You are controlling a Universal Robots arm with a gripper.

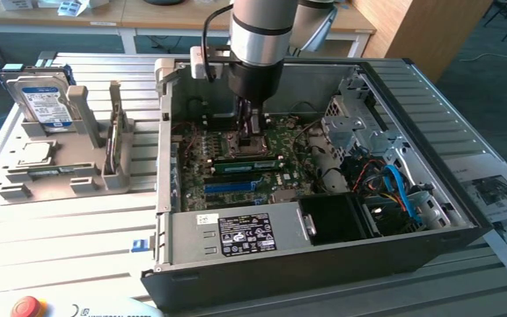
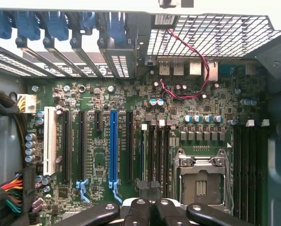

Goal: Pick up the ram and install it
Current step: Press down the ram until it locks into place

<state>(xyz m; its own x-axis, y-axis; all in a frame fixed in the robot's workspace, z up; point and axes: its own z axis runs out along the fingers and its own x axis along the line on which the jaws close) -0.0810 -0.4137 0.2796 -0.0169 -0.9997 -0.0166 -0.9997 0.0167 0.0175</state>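
My pincer, shut narrow, hangs inside the computer case; the ram lies just below it, lengthwise across the motherboard.

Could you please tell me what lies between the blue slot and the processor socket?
In the wrist view, a black slot and narrow dark memory slots lie between the blue slot and processor socket.

The arm is cut off by the exterior view's upper edge; its gripper hides part of the motherboard.
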